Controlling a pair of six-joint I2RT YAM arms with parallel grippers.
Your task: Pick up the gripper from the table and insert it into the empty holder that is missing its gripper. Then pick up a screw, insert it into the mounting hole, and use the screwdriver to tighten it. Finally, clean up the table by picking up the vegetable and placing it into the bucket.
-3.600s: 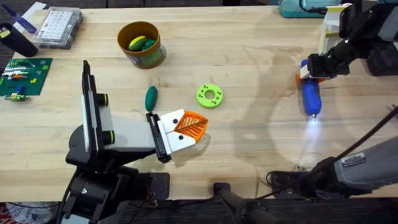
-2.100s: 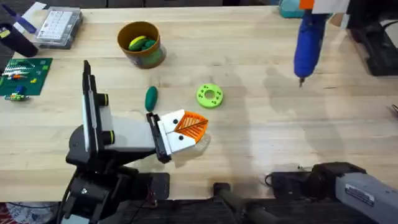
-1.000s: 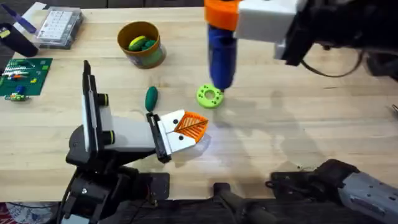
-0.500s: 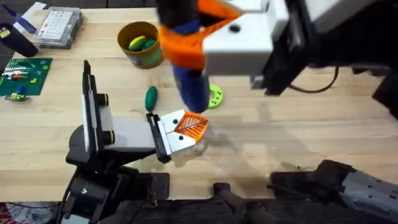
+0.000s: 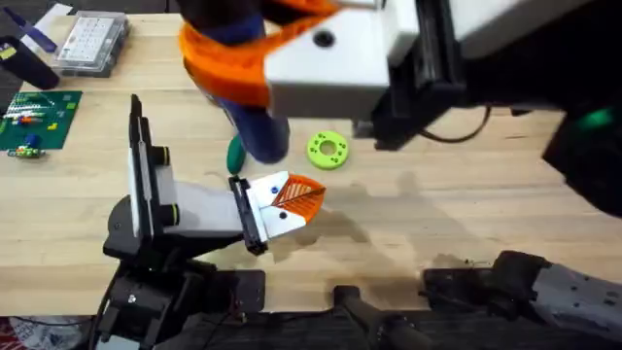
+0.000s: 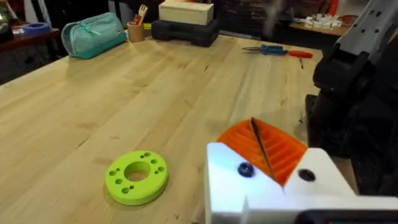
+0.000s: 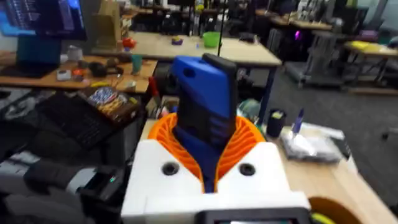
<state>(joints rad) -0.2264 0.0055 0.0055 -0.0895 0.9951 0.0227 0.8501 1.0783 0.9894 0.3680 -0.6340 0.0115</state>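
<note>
Weight is what I judge first about the thick blue cylindrical screwdriver: a powered tool, probably dense and rigid, with a smooth barrel that could slip or tilt. My right pincer point(image 7: 208, 155) has its white fingers with orange ribbed pads clamped on the blue body point(image 7: 202, 115), and I hold it high over the wooden surface point(image 5: 466, 185), its lower end hanging well above the small dark green oval toy vegetable point(image 5: 233, 153). Taking it around the middle of the barrel looks right to me, since that keeps the tip steady.

My left pincer point(image 5: 292, 199) is held above the surface just beside the vegetable; its pads point(image 6: 273, 149) meet edge to edge with nothing between them. The light green ring-shaped disc point(image 6: 137, 177) lies near it.

The vegetable looks light, hard and slick, best pinched across its narrow middle. The round ochre-brown bucket with a green band point(image 5: 225, 89), beyond the vegetable, is mostly hidden, so I cannot tell its contents.
</note>
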